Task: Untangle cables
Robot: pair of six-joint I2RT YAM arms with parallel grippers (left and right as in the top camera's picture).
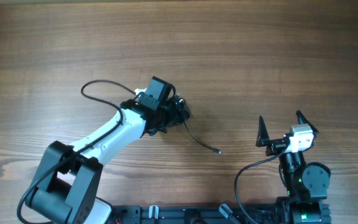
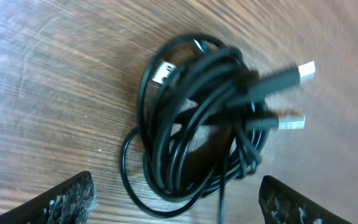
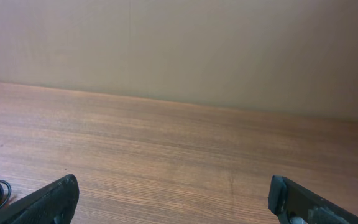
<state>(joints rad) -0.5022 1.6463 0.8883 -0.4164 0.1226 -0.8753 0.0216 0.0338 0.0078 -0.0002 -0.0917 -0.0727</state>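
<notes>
Overhead first: 1 brown wood-grain bench (image 1: 278, 37) fills the frame, with 2 arms working on it. The white left arm (image 1: 114, 134) reaches from the near-left corner toward the middle of the bench. Its wrist is right over 1 black cable tangle (image 1: 182, 112), which lies about midway between the near and far edges. 1 loose tail (image 1: 201, 142) trails out of the tangle toward the near edge and ends in a small plug. The right gripper (image 1: 280, 119) sits close to the near edge, toward the near-right corner and well apart from the tangle. Its 2 fingers are spread.

Over to the left wrist: the left gripper (image 2: 179, 202) hangs above the tangle, its 2 fingertips (image 2: 73, 198) held wide, with the coils showing between and beyond them. The picture is a little blurred, but 3 metal plugs (image 2: 291, 122) show among the loops. How many separate cables are wound in there, I can't tell.

Right wrist: the wood grain runs out to the far edge, where 1 plain beige wall (image 3: 179, 43) rises. The 2 fingertips stand apart at the bottom corners of the frame. A sliver of the tangle, with 1 plug on it, peeks in low at the left.
</notes>
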